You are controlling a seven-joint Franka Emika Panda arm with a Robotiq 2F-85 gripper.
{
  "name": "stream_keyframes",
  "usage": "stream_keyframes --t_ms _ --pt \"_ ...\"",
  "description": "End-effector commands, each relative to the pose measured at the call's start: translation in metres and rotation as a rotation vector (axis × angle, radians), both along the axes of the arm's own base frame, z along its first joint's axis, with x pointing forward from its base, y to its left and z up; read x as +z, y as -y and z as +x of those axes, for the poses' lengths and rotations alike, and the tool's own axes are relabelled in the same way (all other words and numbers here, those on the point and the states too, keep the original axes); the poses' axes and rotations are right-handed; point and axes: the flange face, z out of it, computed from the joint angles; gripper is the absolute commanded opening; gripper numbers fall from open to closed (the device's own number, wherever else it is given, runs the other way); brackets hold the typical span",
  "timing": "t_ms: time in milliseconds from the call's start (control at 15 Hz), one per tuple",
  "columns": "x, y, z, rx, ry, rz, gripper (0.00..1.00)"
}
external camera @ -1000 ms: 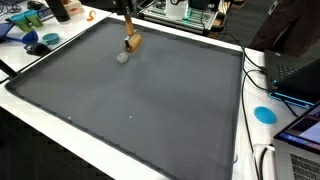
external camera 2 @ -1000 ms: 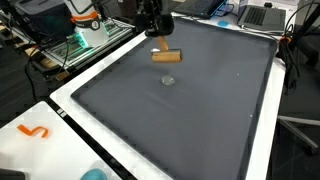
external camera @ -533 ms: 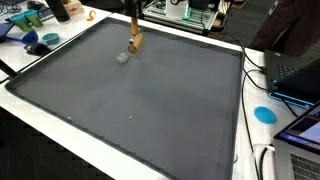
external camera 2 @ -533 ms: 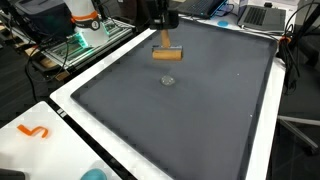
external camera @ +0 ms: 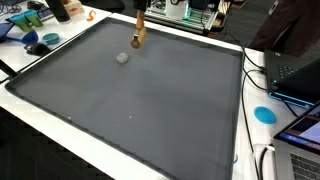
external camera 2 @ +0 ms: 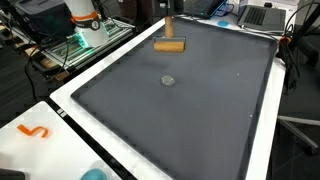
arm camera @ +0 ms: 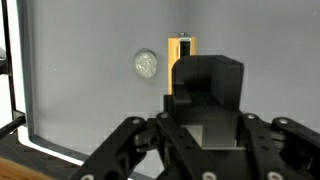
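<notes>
One wooden roller (external camera 2: 169, 45) has gone up in the pincer's (external camera 2: 168, 36) clench and away from the small grey lump (external camera 2: 168, 80).

A second ago the roller already hung high over the mat, near the lump. In both exterior views it has since climbed, step by step, toward the far edge of the dark mat (external camera: 150, 110), and it now appears to hang clear of the mat with the pincer clamped on it from above. The lump (external camera: 122, 58) has not shifted and lies alone on the mat, now apart from the roller (external camera: 139, 39). The wrist view shows the roller (arm camera: 181, 46) between the fingers and the lump (arm camera: 146, 64) off to its side. I judge the lift well under way, with the grasp holding over the dark mat.
</notes>
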Motion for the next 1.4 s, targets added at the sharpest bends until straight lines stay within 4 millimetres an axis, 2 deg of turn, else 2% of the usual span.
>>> stream_keyframes --t_ms 0,267,533,600,1067,1133,1333 --pt "0.023 -0.018 -0.006 -0.012 0.01 -0.06 0.24" --pt "0.041 -0.037 -0.005 0.004 0.037 -0.098 0.24" --pt "0.053 -0.047 -0.004 0.026 0.056 -0.137 0.24" --pt "0.042 -0.044 0.001 0.029 0.041 -0.096 0.49" --pt "0.046 -0.046 0.001 0.036 0.048 -0.107 0.49" --pt "0.046 -0.046 0.001 0.035 0.047 -0.107 0.24" --pt "0.021 -0.043 0.01 0.04 0.011 -0.092 0.24"
